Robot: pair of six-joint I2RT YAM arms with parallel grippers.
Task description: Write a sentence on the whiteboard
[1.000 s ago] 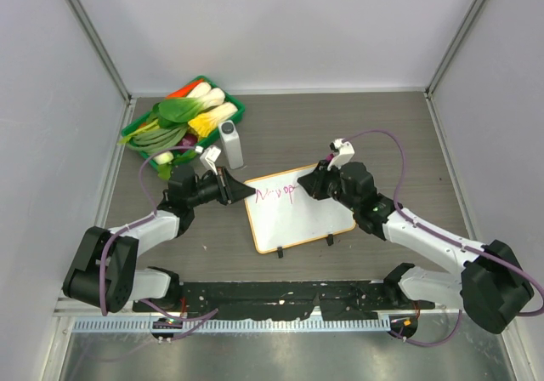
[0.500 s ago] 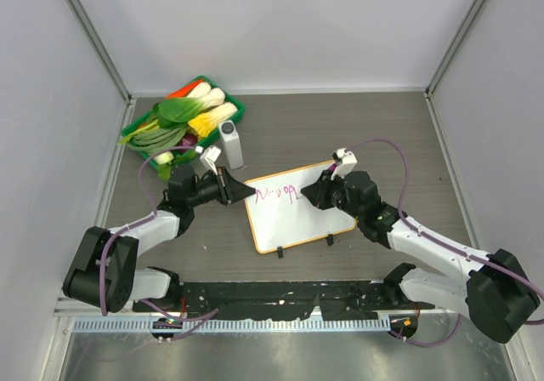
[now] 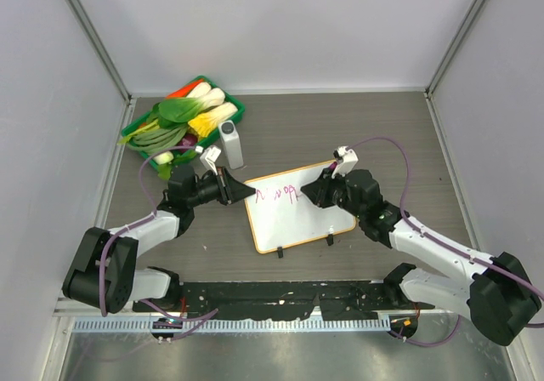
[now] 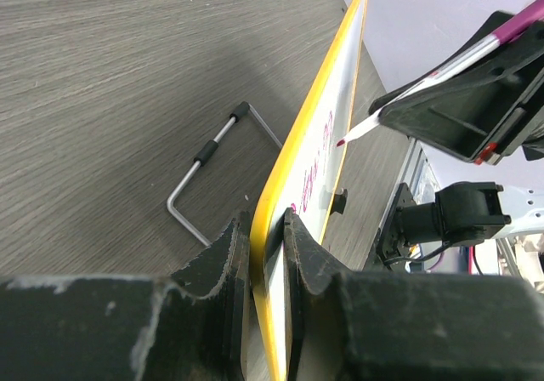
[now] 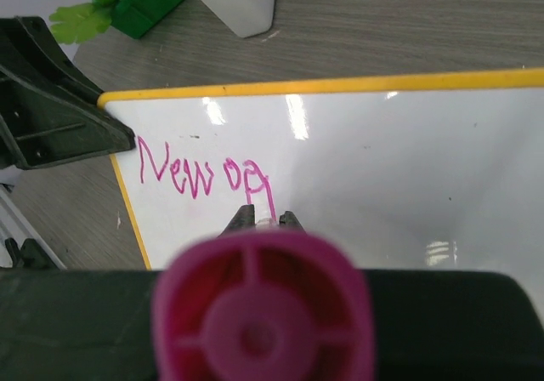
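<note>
Centrally, whiteboard (image 3: 302, 219) on the grey wood table (image 3: 382, 117), left gripper (image 4: 265, 228) pinching its yellow-orange left edge, right gripper (image 3: 314, 192) above its upper middle, clamped around a pink marker (image 5: 263, 313), tip at the board beside the sentence (image 5: 204, 173), so far "New op".

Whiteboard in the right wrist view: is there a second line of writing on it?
No, the whiteboard shows just one pink line of writing, "New op".
</note>
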